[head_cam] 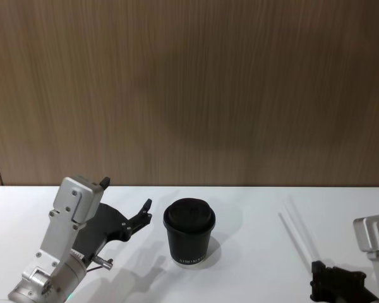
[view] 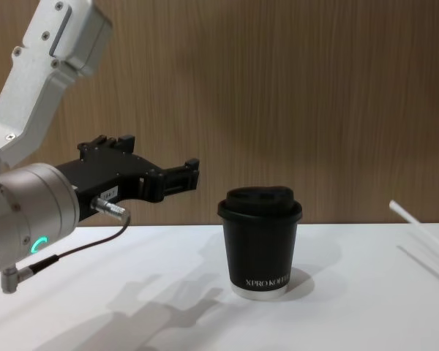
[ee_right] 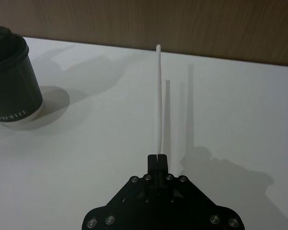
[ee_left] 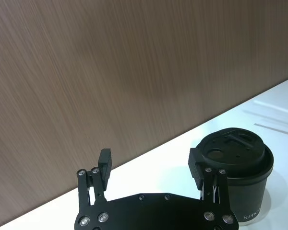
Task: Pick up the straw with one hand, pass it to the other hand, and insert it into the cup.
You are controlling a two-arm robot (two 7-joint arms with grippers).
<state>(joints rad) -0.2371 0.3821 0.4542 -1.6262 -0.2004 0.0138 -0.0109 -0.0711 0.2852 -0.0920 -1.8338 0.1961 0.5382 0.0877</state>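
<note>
Straw (ee_right: 159, 96) clamped in right gripper (ee_right: 157, 157), cup (head_cam: 189, 237) well apart beside left gripper (ee_left: 151, 159).

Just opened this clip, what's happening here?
The right tool is shut on one end of the white straw, holding it off the table to the right of the lidded black cup. The left tool hovers open just left of the cup, holding nothing. No handover yet; the straw is not in the cup.

Left gripper (ee_left: 150, 160) hovers raised, jaws apart; right gripper (ee_right: 157, 157) pinches the straw (ee_right: 159, 96).
</note>
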